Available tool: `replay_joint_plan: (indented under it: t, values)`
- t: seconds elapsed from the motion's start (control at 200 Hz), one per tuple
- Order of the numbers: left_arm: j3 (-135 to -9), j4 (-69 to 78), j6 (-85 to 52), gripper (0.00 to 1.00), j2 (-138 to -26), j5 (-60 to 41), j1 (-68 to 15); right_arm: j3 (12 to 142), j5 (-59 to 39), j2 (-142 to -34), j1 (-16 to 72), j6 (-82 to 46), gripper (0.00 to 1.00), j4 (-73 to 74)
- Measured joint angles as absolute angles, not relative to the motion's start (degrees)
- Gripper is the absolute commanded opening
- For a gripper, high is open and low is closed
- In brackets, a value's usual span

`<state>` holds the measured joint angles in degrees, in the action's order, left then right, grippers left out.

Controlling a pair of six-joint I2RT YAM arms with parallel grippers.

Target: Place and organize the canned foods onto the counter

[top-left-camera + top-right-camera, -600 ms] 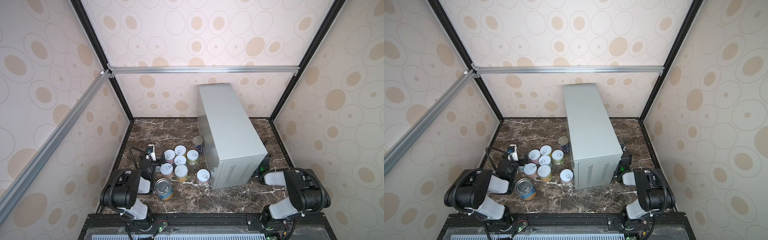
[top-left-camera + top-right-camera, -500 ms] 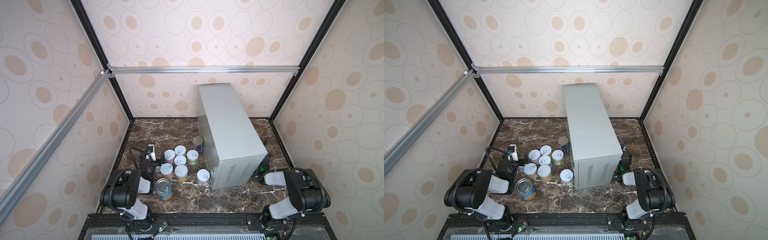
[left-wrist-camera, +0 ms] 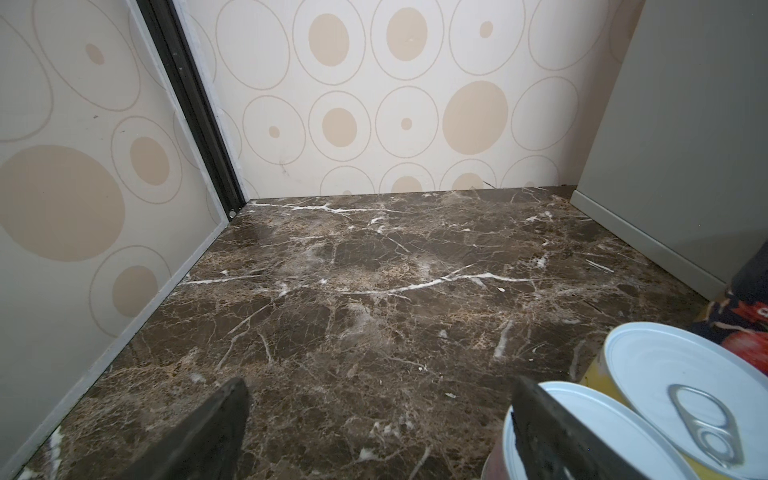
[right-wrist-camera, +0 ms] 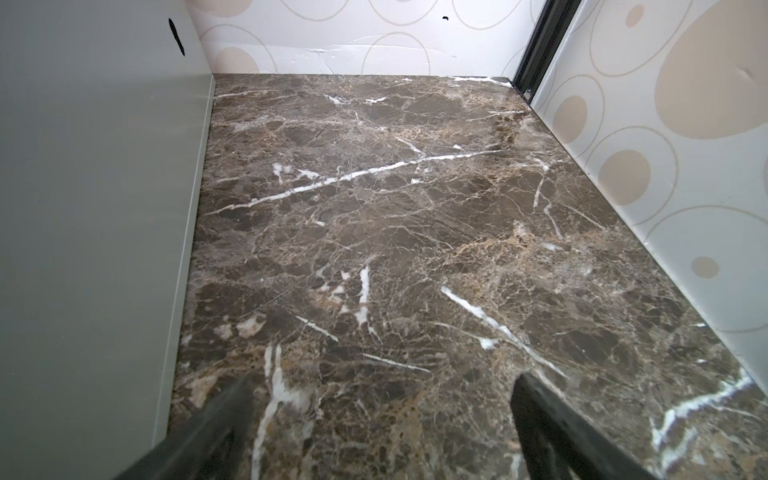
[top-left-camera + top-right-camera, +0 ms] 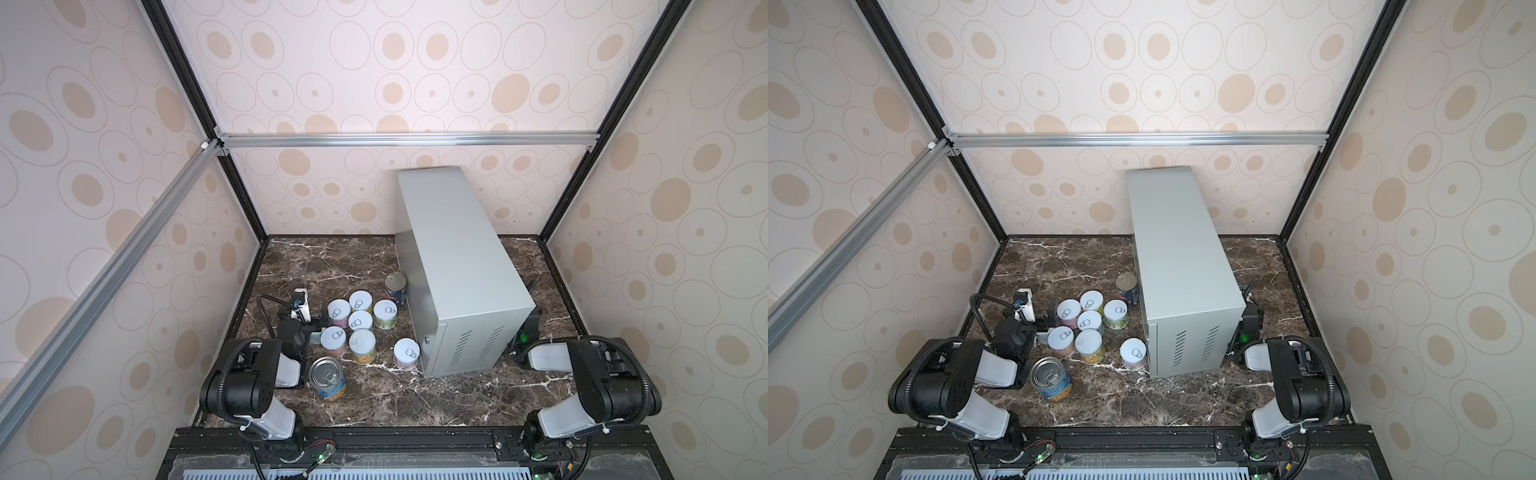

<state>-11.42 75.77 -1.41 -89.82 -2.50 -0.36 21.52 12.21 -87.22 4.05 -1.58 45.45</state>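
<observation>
Pastel short cans with white pull-tab lids [image 5: 360, 320]: clustered upright on the dark brown marble surface [image 5: 332, 262], left of the tall grey sheet-metal counter [image 5: 457, 266].
Navy-red metal-topped can [image 5: 395, 286]: just beside the counter's side wall.
Blue-yellow metal-topped can [image 5: 328, 378]: apart, near the left arm [image 5: 249, 374].
Left gripper [image 3: 376, 434]: jaws spread over bare marble; cluster just beside one finger [image 3: 552, 436].
Right gripper [image 4: 374, 432]: spread, empty, across the counter from the cans.

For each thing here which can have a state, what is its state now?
left gripper: open, empty
right gripper: open, empty
counter: upright, no can on top
white-lidded cans: upright, sealed, on the marble
blue-yellow can: upright, sealed, standing apart
navy-red can: upright, beside the counter
</observation>
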Motion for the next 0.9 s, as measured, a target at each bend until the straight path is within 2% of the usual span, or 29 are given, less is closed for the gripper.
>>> replay_joint_plan:
  t: [0.395,0.62,0.9]
  values:
    - [-12.01,74.46,-1.43,0.98,-89.6,-1.58,-0.38,21.52,12.21,-87.22,4.05,-1.56,1.0,45.45]
    - [-26.39,54.72,-2.83,0.98,-85.78,5.58,-0.91,21.52,13.78,-87.22,4.05,-1.91,1.0,45.43]
    - [-38.76,34.33,-15.46,0.98,-80.42,11.49,-3.11,21.56,16.99,-86.3,4.05,-2.72,1.0,45.6]
